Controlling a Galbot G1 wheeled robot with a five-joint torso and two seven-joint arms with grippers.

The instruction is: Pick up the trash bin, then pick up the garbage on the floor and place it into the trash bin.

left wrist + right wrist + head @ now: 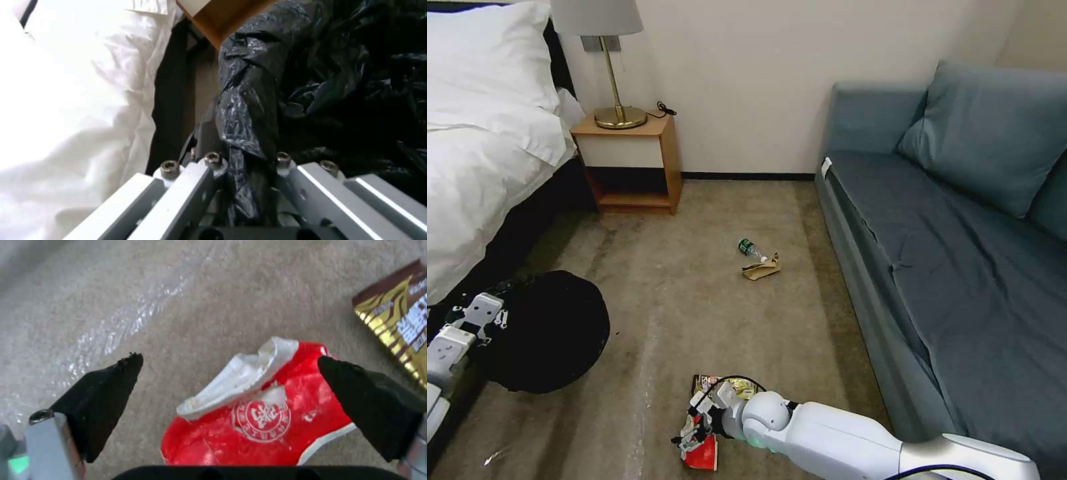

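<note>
My left gripper (pixel 502 308) holds the trash bin (pixel 547 330) by its rim at the lower left, near the bed. In the left wrist view the crinkled black bag (pixel 249 110) is pinched between the fingers of the left gripper (pixel 247 161). Low over the carpet, my right gripper (pixel 695 440) is open, its black pads either side of the crumpled red-and-white wrapper (pixel 267 410) (pixel 702 455). Just beyond lies the gold-brown snack wrapper (pixel 720 385) (pixel 398 323). Farther off lie the small bottle (pixel 750 249) and the brown paper (pixel 762 268).
A bed (pixel 474 153) with white linen runs along the left, with a wooden nightstand (pixel 627 160) and a lamp beside it. A blue-grey sofa (pixel 960 253) fills the right side. Open carpet lies between them.
</note>
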